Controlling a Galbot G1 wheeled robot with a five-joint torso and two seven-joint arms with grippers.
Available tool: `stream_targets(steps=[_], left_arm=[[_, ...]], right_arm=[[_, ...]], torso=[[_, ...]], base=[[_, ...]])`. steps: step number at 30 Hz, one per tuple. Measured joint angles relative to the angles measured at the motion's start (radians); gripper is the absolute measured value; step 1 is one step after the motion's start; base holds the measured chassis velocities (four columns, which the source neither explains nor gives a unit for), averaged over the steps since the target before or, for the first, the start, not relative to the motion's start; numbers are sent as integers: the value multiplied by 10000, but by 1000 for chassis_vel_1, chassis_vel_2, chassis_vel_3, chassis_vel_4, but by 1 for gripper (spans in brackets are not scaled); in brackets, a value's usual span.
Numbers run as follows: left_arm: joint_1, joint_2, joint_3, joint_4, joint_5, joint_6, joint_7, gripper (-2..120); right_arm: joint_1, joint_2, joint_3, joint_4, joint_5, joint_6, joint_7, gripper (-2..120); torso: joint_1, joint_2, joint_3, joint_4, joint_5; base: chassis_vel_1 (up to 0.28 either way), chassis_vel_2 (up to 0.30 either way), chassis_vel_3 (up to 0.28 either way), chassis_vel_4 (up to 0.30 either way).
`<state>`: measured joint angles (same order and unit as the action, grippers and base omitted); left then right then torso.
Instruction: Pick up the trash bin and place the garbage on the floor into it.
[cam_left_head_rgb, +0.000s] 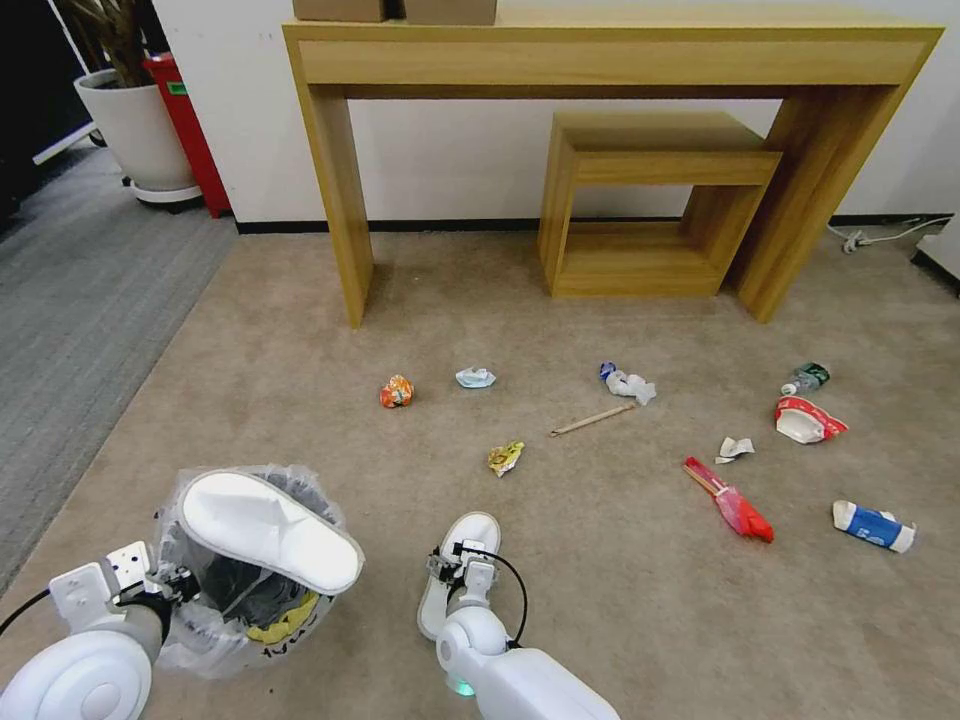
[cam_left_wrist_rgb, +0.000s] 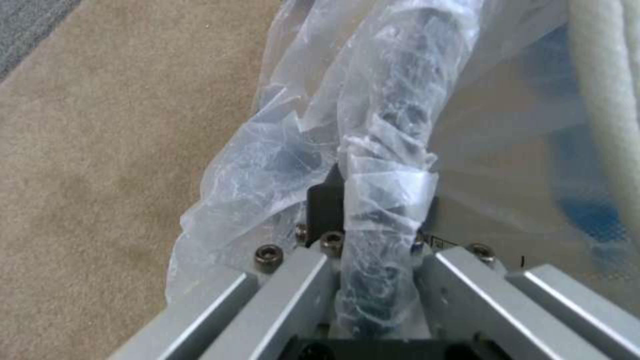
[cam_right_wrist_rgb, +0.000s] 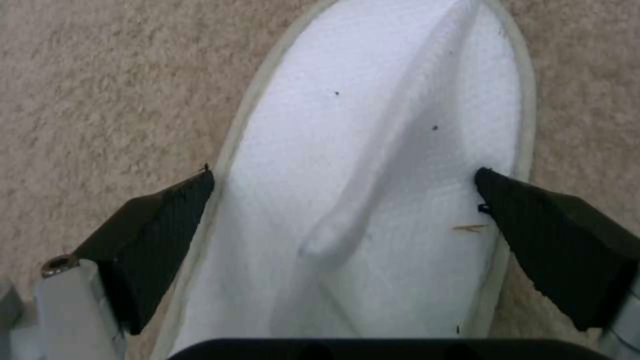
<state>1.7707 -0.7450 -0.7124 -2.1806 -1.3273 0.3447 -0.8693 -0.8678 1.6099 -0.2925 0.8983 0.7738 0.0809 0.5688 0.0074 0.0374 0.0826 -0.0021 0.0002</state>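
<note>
The left hand (cam_left_head_rgb: 165, 590) grips the rim of the trash bin (cam_left_head_rgb: 255, 600) at near left, while the right hand (cam_right_wrist_rgb: 343, 210), spread wide around the slipper (cam_right_wrist_rgb: 373, 165) on the floor (cam_left_head_rgb: 560, 560), should close evenly on both edges before lifting.

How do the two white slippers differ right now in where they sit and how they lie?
The first slipper rests across the top of the trash bin, sole down, off the floor; the second slipper lies flat on the floor. The right end effector is open with a finger on either side of the second slipper; nothing grips the first, and the left end effector is clamped on the bin's rim. Both are white.
</note>
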Motion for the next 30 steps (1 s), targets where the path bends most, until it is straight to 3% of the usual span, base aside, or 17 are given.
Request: stream_targets(steps=[5, 9, 28, 30], left_arm=[[-28, -2, 32, 56, 30, -21, 36, 0], [-42, -16, 72, 64, 73, -36, 56, 0], [-10, -34, 97, -4, 282, -150, 91, 0], [1, -37, 98, -22, 298, -157, 91, 0]], right_arm=[[3, 0, 11, -73, 40, 79, -113, 100], [2, -15, 9, -9, 99, 89, -102, 92], [-11, -602, -91, 948, 355, -34, 205, 19], [-9, -623, -89, 1015, 367, -35, 246, 17]], torso=[[0, 0, 0, 0, 0], [0, 0, 0, -4, -4], [0, -1, 1, 0, -1], [0, -1, 2, 0, -1]], base=[[0, 0, 0, 0], [0, 0, 0, 0], [0, 0, 0, 0], [0, 0, 0, 0]])
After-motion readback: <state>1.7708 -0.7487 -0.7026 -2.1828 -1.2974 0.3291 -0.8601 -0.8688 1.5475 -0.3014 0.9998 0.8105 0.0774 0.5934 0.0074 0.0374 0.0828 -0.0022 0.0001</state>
